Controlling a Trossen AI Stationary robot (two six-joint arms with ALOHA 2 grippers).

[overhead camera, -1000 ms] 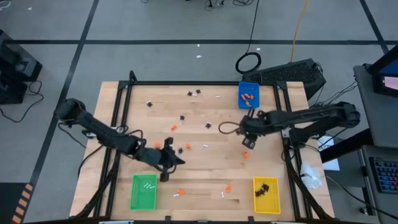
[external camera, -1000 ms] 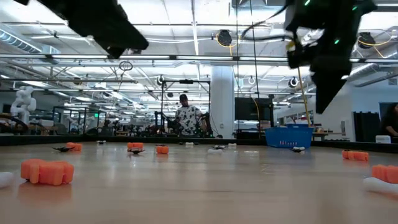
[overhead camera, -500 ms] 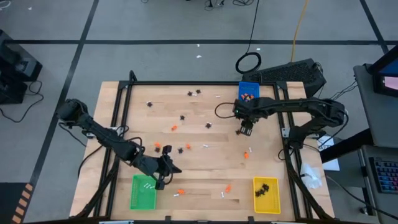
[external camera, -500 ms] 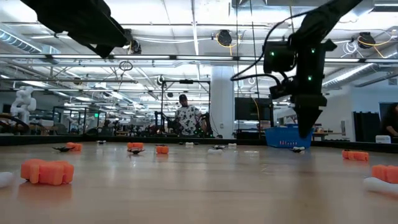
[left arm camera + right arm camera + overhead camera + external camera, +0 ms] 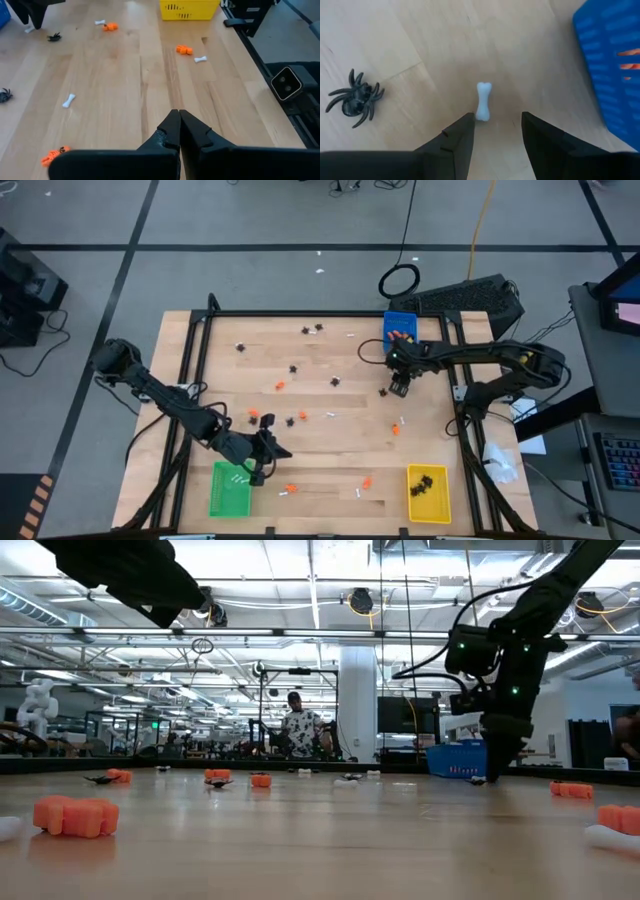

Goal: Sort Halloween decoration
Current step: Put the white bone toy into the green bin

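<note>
R gripper points straight down at the table, fingers spread apart w/ nothing between them; a white bone lies on the wood just ahead of the gap, not touched. In the high view the R gripper sits near the blue tray, arm stretched in from the table's right edge, elbow bent. A black spider lies off to one side of the bone, apart from it; blue tray's slotted wall is on the other side, orange bits inside.

L gripper is closed, fingertips pressed together, empty, tilted down over bare wood. High view puts the L gripper at the green tray's far corner, arm running diagonally from the table's left edge.

Around: orange lumps, black spiders and white bones scattered over the mid-table. Green tray holds white bones, yellow tray holds black spiders. Ahead of the L gripper: orange lump just beside a bone, another bone lying alone.

Table is pale wood planks w/ a black frame. Trays are rectangular plastic, slotted sides. Spiders glossy, thin-legged; bones smooth, knob-ended. A person stands in the room behind.
</note>
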